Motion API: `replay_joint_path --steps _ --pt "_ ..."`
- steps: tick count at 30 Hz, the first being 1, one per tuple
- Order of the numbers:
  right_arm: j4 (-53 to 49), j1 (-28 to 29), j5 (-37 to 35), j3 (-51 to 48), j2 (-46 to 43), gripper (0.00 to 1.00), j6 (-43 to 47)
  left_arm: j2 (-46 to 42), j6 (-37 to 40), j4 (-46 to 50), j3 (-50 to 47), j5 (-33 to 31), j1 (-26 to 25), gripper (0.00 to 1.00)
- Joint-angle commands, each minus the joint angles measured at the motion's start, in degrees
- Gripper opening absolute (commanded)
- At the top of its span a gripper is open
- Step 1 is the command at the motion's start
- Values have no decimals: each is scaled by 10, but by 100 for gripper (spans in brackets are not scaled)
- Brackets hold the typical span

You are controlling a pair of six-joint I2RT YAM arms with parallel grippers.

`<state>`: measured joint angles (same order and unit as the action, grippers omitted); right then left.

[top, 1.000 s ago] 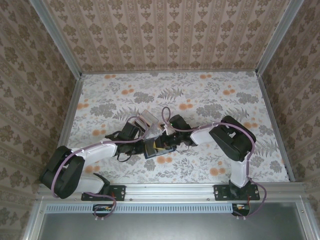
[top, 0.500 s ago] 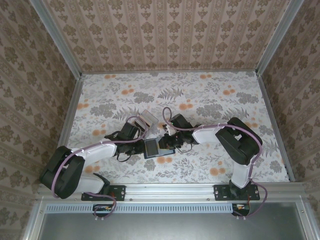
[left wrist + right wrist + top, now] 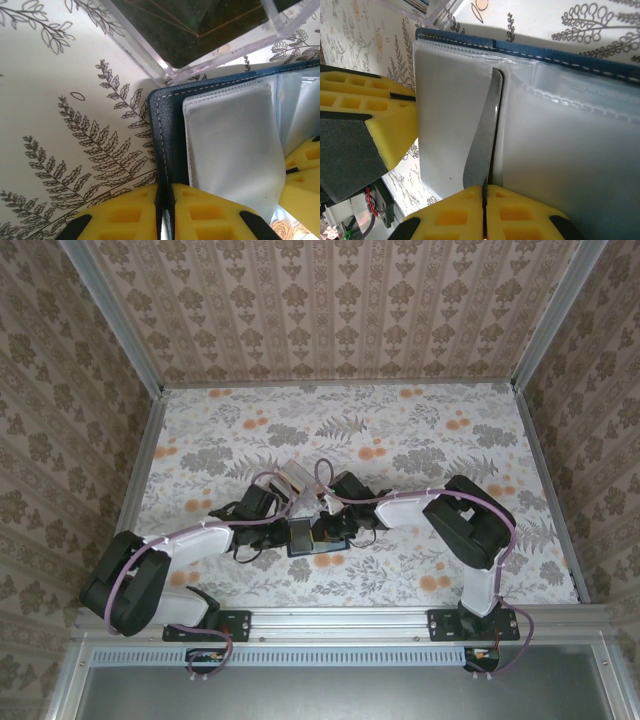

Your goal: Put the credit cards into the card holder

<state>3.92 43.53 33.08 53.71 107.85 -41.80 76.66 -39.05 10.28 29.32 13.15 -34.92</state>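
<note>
Card holder (image 3: 159, 125): one, lying open. Left gripper (image 3: 164, 200) is clamped on its blue cover edge. Right gripper (image 3: 484, 192) is pinched shut on a thin grey sheet (image 3: 487, 130) seen edge-on; card or sleeve, cannot tell.

Credit cards (image 3: 418, 4): stripes inside one clear box (image 3: 150, 55) at 12 o'clock from the holder; count unreadable. Judged light, stiff and slick, so best pinched by a short edge.

The top view looks down from above and behind the arm bases, far enough back to take in the whole table (image 3: 420, 430). The left wrist camera sits close behind the left fingers (image 3: 135, 215) and faces along them at the holder (image 3: 165, 115) at their tips. The right wrist camera looks the same way past the right fingers (image 3: 520, 215), very near. Both wrist views share the holder's sleeves, and each catches the other's fingers at its edge.
</note>
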Motion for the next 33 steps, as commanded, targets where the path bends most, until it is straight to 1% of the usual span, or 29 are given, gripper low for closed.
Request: replay_joint_path --steps 1,3,7,9,11,13,16,19,21,25,29,33 --pt "17 21 -1 19 11 9 -15 10 -11 -5 -4 14 -2 15" --pt "-2 19 -16 13 -7 11 -3 1 -8 4 -3 10 -2 15" --pt "-74 17 -70 1 -69 17 34 -26 7 60 12 -16 0 17" --pt "-104 18 -95 -10 -100 21 48 -39 11 63 9 -24 1 17" --pt "-143 20 -114 -14 -124 28 52 -46 14 67 11 -25 2 17" --pt "-166 28 -149 -25 -144 34 40 -46 12 66 10 -18 1 18" --pt "-178 45 -223 -53 -170 43 5 -40 8 44 3 -6 -1 23" --pt "-180 52 -257 -66 -165 47 -22 -35 9 49 10 -3 -1 26" --pt "-173 54 -264 -68 -159 47 -32 -40 5 43 10 -3 -2 29" --pt "-171 56 -265 -53 -134 46 -32 -42 16 60 24 -8 -2 30" --pt "-169 58 -257 -34 -110 41 -25 -38 19 52 21 0 -2 31" --pt "-169 59 -247 -20 -97 33 -25 -34 11 44 13 6 -3 29"
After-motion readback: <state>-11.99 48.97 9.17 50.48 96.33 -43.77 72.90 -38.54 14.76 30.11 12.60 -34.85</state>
